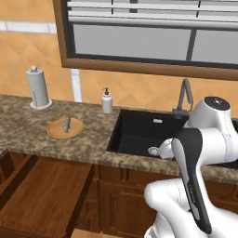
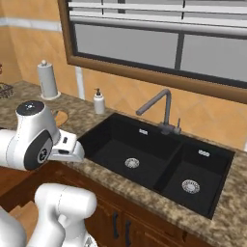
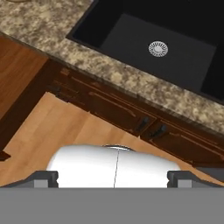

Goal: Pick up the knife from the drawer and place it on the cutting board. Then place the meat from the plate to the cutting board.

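Knife lies on the round board; drawer (image 1: 44, 195) hangs open beside the sink (image 1: 144, 132). Tool (image 3: 113, 178) spread apart, empty; reaching carelessly risks striking the drawer's side.

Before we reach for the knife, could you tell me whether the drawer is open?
Open: the drawer is pulled out below the counter.

A black double sink (image 2: 159, 159) is set in the granite counter (image 2: 231, 193). Behind the sink stands a grey tap (image 2: 161, 108); left of it, a soap bottle (image 2: 99, 102) and paper roll (image 2: 47, 79).
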Available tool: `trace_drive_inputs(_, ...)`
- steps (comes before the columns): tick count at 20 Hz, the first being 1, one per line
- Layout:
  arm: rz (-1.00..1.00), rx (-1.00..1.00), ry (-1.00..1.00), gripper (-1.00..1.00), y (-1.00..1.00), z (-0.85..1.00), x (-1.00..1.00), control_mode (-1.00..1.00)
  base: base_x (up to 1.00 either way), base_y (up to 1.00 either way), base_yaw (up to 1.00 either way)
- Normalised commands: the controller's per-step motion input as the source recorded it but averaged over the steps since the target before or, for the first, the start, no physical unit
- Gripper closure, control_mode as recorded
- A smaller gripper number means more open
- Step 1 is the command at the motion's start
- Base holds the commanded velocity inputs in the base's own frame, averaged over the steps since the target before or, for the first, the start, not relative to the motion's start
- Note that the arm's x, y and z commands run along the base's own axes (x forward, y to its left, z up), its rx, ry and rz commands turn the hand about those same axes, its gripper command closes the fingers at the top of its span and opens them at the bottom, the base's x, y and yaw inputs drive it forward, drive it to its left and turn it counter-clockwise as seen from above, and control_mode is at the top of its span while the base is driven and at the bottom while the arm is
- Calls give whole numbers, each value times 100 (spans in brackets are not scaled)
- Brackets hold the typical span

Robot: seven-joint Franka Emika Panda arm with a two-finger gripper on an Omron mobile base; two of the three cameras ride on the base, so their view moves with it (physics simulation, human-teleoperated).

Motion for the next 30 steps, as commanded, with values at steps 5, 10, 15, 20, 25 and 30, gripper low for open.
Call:
trace_drive_inputs(5,0,0,0,-100,0,0,0,100,23,32,25)
trace_drive_inputs(10,0,0,0,-100,0,0,0,100,26,45,29)
trace_drive_inputs(15,0,0,0,-100,0,0,0,100,43,26,24)
trace_drive_inputs(20,0,0,0,-100,0,0,0,100,29,-10,7)
trace_drive_inputs(25,2,0,2,-100,-3,0,10,-100,0,-3,0)
trace_drive_inputs(30,2,0,0,-100,-3,-1,39,-100,0,0,0)
